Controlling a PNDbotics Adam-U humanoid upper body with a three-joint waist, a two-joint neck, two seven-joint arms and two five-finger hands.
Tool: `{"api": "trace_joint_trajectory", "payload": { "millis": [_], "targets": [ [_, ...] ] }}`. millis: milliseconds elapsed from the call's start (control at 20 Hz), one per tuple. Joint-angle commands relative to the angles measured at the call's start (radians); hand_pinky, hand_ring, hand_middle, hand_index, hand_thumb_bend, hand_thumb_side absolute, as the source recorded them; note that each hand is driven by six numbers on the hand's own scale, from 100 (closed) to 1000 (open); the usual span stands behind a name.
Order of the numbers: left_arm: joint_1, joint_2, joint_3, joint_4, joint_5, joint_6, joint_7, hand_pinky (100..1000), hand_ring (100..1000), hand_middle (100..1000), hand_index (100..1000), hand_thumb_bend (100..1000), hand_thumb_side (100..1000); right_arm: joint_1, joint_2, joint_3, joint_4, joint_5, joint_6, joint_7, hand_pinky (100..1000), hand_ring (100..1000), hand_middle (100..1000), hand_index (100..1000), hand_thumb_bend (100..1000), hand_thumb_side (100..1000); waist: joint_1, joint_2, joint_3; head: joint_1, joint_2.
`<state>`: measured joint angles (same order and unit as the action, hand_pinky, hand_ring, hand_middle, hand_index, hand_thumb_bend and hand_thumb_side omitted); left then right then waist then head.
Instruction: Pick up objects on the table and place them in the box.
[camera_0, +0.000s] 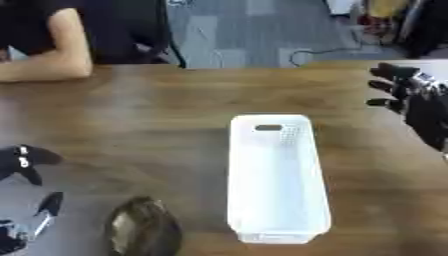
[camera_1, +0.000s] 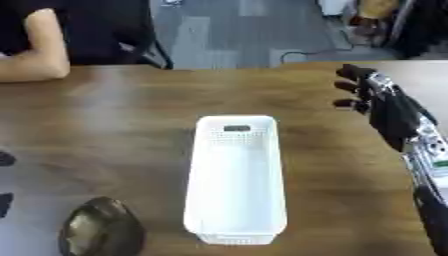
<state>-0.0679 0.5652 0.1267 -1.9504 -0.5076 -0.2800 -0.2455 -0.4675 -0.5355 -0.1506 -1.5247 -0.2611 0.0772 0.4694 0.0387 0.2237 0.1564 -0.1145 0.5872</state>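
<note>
1. Where the two eye views differ, your left hand (camera_0: 24, 162) is the main case: the left eye view shows its black fingers spread and holding nothing at the lower left edge, while the right eye view catches only dark tips at its left border. Your right hand (camera_1: 385, 107) is fuller in the right eye view, with forearm and silver joints trailing to the lower right corner; its fingers point toward the table's middle, slightly bent, apart, holding nothing.
2. You are working over a brown wooden table (camera_1: 114, 125) that fills most of both views. Beyond its far edge you see grey carpet tiles (camera_0: 236, 30) and a cable on the floor.
3. A long white perforated plastic box (camera_1: 236, 180) sits near the table's centre, its long side running away from you, with a handle slot at the far end. You can see nothing inside it.
4. A dark, rounded, glossy brownish object (camera_0: 143, 228) lies at the near edge, left of the box and apart from it. You cannot tell what it is.
</note>
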Motion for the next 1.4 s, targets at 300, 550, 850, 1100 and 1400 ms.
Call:
{"api": "trace_joint_trajectory", "payload": {
  "millis": [300,550,850,1100,1400],
  "targets": [
    [-0.157,-0.029,-0.004,0.145,0.126,-0.004,0.085,674,521,686,826,100,643,-0.014,0.002,-0.013,-0.023,-0.004,0.006,0.001,824,974,980,1000,100,1000,-0.011,-0.013,0.003,-0.004,-0.059],
    [-0.225,-0.049,-0.002,0.318,0.162,-0.027,0.19,680,521,685,827,100,657,-0.022,0.005,-0.009,-0.023,-0.002,0.006,0.007,824,973,980,1000,100,1000,-0.017,-0.006,-0.005,-0.013,-0.091],
    [-0.231,-0.045,-0.005,0.35,0.152,-0.048,0.204,677,509,647,824,100,635,-0.021,0.004,-0.011,-0.02,-0.001,0.004,0.005,824,974,980,1000,100,1000,-0.017,-0.005,-0.003,0.001,-0.08],
    [-0.204,0.021,-0.037,0.316,0.152,-0.064,0.151,657,479,629,827,100,500,-0.014,-0.002,-0.008,-0.017,0.005,0.004,0.008,824,974,980,1000,100,1000,-0.01,-0.011,0.002,0.024,-0.037],
    [-0.102,0.21,-0.086,0.144,0.194,-0.102,0.043,639,471,618,812,100,370,0.006,-0.015,-0.01,-0.004,0.013,0.002,0.006,824,973,980,1000,100,1000,0.008,-0.035,0.014,0.026,0.078]
  ]
}}
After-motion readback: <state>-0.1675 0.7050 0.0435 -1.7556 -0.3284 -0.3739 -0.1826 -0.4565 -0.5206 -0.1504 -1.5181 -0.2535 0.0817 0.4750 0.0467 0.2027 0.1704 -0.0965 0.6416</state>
